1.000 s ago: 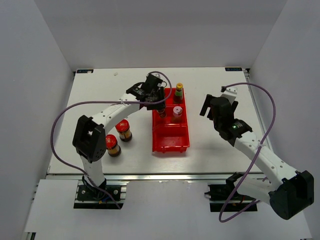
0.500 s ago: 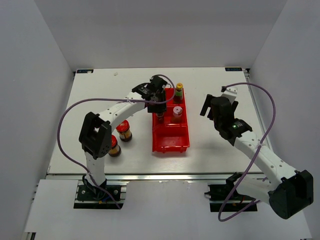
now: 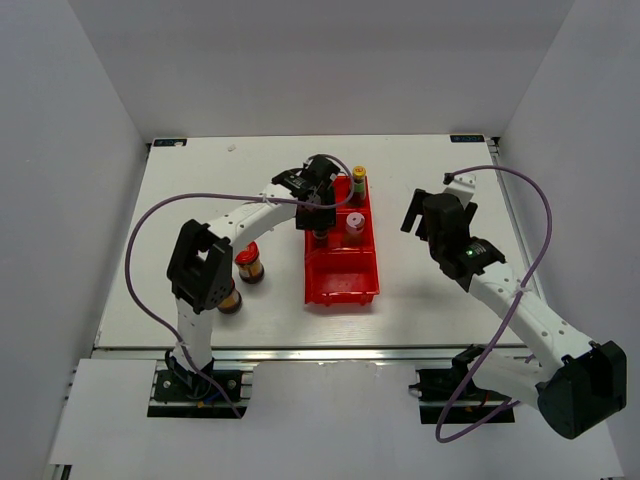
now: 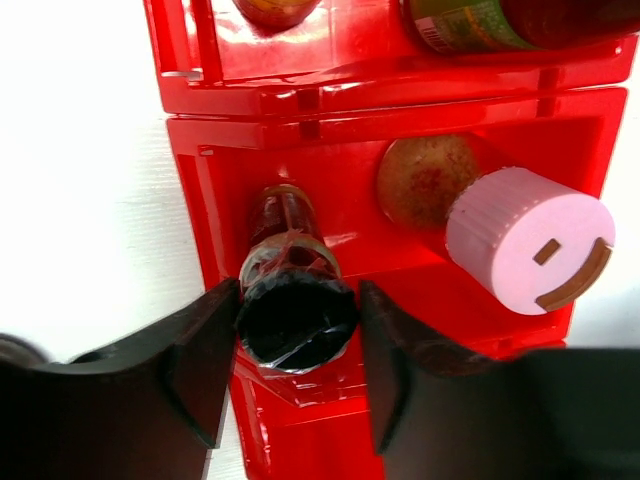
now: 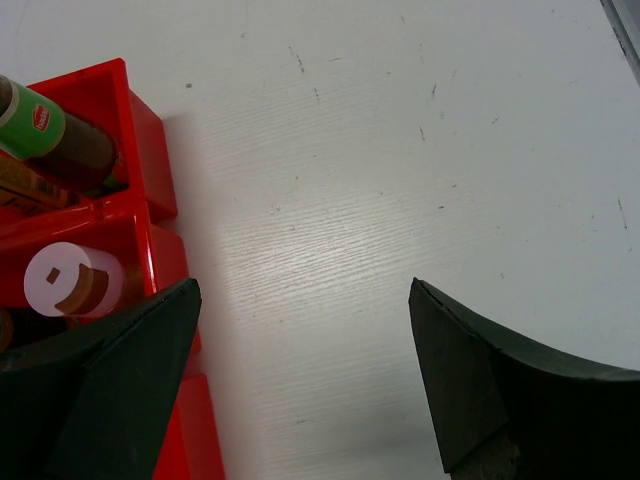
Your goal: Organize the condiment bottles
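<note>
Left fingers releasing dark-capped bottle beside pink-capped one in tray: clear from wrist, hidden overhead. Right fingers spread above counter.

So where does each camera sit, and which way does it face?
Top external: above and behind, facing down at the table; left arm and right arm show.
Left wrist: faces down past left gripper at dark-capped bottle in red tray.
Right wrist: faces down past open right gripper at table beside tray.
Shared: pink-capped bottle, in all three.
</note>
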Controlling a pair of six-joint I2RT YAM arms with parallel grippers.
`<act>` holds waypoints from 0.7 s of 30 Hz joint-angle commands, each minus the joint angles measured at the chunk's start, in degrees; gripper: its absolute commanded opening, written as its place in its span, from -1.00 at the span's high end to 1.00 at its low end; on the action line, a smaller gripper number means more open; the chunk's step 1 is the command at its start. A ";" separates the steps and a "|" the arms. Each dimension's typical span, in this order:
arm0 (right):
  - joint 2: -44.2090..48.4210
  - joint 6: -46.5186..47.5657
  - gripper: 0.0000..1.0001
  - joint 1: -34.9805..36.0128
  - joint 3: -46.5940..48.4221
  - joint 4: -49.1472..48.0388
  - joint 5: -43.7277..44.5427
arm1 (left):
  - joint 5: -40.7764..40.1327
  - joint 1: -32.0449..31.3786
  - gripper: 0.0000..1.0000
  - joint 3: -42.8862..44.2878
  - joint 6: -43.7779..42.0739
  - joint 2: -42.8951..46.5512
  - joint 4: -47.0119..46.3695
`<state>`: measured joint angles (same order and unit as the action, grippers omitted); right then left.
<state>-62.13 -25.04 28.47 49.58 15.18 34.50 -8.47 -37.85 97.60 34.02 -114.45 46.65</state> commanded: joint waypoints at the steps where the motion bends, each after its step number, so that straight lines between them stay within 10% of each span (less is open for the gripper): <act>1: 1.05 -0.19 -0.79 -0.43 -0.63 -0.68 0.22 | -1.99 -0.21 -0.25 1.72 -0.09 1.43 0.63; 9: 1.04 -0.01 -0.79 -0.61 -0.89 -0.85 -0.14 | -1.99 -0.21 -0.48 1.10 -0.45 1.07 0.45; 12: 0.87 0.51 -0.79 -0.61 -1.24 -1.55 -0.93 | -2.25 -0.21 -0.96 0.66 -0.36 2.04 -0.07; 21: 0.87 3.32 -0.79 -0.61 -0.54 -2.26 -5.67 | -2.78 -0.21 -0.96 0.31 -2.38 7.31 -3.32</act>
<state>-62.11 -23.38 28.12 48.84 14.96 30.98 -10.13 -37.85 97.12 32.95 -112.86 45.21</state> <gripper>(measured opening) 0.895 0.983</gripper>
